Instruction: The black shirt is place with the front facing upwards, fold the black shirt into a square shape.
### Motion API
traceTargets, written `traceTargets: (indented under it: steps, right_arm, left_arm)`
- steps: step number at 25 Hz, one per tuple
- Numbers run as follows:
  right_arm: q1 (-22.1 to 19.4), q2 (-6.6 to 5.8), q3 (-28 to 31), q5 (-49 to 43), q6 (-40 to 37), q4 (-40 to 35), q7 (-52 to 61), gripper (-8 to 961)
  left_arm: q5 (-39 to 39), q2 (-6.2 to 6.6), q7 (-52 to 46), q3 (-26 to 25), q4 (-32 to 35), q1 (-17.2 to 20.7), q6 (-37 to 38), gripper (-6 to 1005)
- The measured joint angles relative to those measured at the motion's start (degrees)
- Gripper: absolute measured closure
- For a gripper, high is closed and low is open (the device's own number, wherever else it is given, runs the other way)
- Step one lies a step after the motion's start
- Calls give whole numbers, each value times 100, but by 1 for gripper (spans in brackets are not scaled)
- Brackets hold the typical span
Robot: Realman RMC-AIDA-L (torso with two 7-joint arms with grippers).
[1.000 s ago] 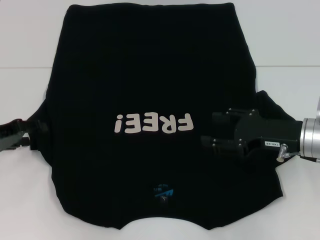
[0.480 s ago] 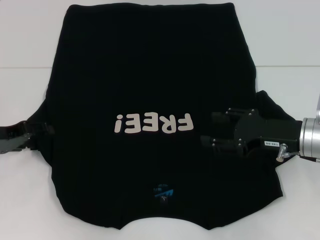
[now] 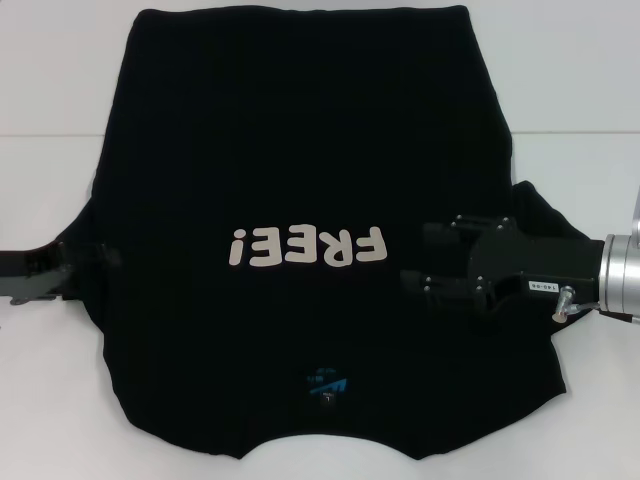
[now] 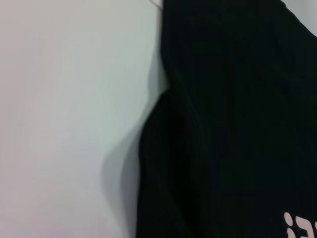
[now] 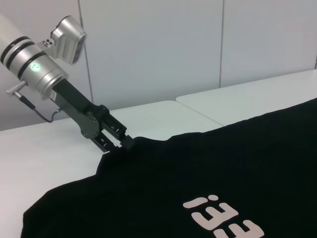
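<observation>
The black shirt [image 3: 300, 150] lies flat on the worktop [image 3: 50, 80]; left end effector [image 3: 100, 258] open over its left sleeve; right end effector [image 3: 418, 262] released over its right side.

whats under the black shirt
The black cloth T-shirt with white lettering lies spread on the white table, which shows all around it. Anything else beneath the cloth is covered and cannot be seen.
</observation>
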Motion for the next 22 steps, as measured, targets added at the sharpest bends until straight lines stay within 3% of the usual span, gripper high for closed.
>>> traceTargets:
  steps: [9,17,22]
  right_arm:
    - [0,0,0,0,-15,-1,-4,180]
    - [0,0,4,0,-47,-1,-19,179]
    - [0,-4,35,0,-92,-8,-5,179]
  left_arm:
    - [21,1,16,42,19,-20,-54,257]
    - [24,4,0,415,178,-23,-127,259]
    - [27,-24,-142,758,263,-45,-225,411]
